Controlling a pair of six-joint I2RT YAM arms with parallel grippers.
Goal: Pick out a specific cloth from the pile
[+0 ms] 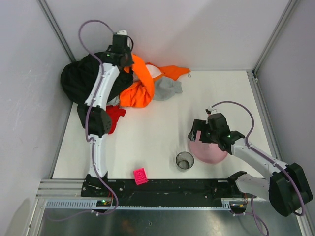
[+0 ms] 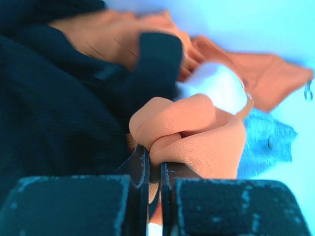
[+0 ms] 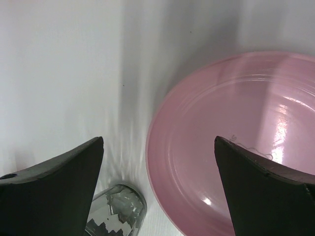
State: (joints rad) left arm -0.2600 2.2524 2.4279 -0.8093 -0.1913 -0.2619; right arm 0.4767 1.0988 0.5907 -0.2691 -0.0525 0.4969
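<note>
Nearest, at four o'clock, our right gripper (image 3: 157,142) hangs over the pink plate (image 3: 236,147), jaws spread. At nine o'clock the red cloth (image 1: 115,117) lies on the surface (image 1: 157,132), touching the pile (image 1: 81,78). At eleven o'clock our left gripper (image 2: 153,160) has its jaws pinching an orange garment (image 2: 197,132).

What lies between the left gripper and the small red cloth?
In the top view, the left gripper, shut on the orange garment, is parted from the red cloth by that garment's folds and the black garment.
</note>
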